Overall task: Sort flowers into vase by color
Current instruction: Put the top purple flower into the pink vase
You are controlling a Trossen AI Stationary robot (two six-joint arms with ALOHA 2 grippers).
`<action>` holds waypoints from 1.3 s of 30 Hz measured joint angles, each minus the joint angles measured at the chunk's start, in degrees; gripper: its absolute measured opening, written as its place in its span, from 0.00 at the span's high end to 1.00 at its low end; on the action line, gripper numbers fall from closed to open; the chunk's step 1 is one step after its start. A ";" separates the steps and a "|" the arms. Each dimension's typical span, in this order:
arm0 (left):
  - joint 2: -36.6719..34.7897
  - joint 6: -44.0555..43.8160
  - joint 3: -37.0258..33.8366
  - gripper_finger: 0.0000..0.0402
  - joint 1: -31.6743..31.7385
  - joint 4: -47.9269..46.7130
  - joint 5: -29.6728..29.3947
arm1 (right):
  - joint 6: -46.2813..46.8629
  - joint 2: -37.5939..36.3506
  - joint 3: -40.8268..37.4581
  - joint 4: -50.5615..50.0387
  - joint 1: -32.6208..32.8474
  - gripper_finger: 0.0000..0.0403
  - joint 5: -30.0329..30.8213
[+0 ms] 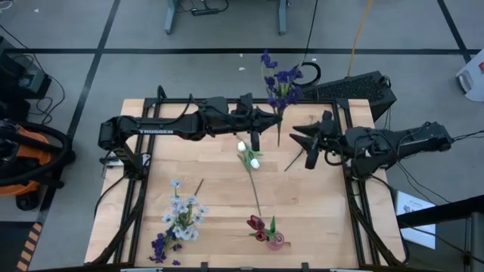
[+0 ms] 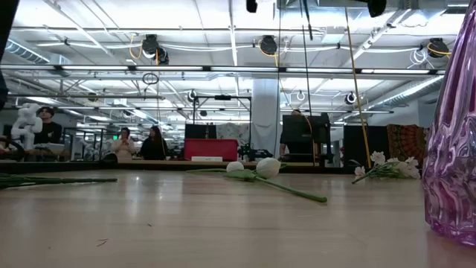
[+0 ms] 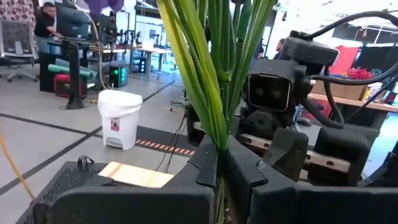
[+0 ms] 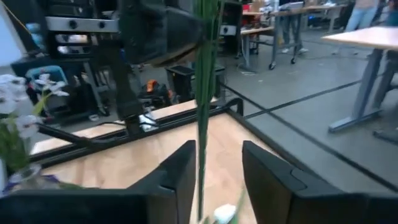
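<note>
A: From above, why is the purple sprig up over the surface's far edge?
B: The left gripper pinches its stem.
A: And in the right wrist view?
B: The right gripper has released fingers either side, likely a handover.

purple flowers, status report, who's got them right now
Left claw shut on purple flowers, held upright. Right claw open just short of the stems, not gripping. White tulip lies on the table beneath.
</note>
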 joint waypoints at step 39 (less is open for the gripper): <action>0.52 -0.12 0.59 0.92 -0.42 -2.62 1.46 | -6.74 12.92 12.49 -6.55 -6.70 0.97 -8.37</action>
